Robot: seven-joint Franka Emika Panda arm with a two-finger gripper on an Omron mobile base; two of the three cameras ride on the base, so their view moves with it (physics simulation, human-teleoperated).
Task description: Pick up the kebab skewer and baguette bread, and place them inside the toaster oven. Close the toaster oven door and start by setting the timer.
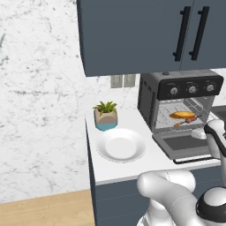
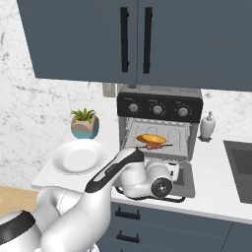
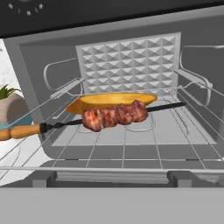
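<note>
Nearest my hand camera, the toaster oven door [image 3: 113, 177] lies dropped flat, a dark grey panel with a glass window. Beyond it, the kebab skewer [image 3: 114, 115] rests across the wire rack [image 3: 131, 151]: glossy red-brown meat chunks on a thin dark rod with a tan wooden handle jutting past the left edge. The baguette bread [image 3: 116, 99], a smooth golden oval, lies just behind, touching it. The toaster oven [image 2: 160, 125] is boxy, with an embossed diamond-pattern back wall and three round knobs; I read no legible lettering. I see the gripper spread wide, holding nothing. A white round plate [image 1: 121, 145] sits on the tabletop [image 1: 132, 170].
</note>
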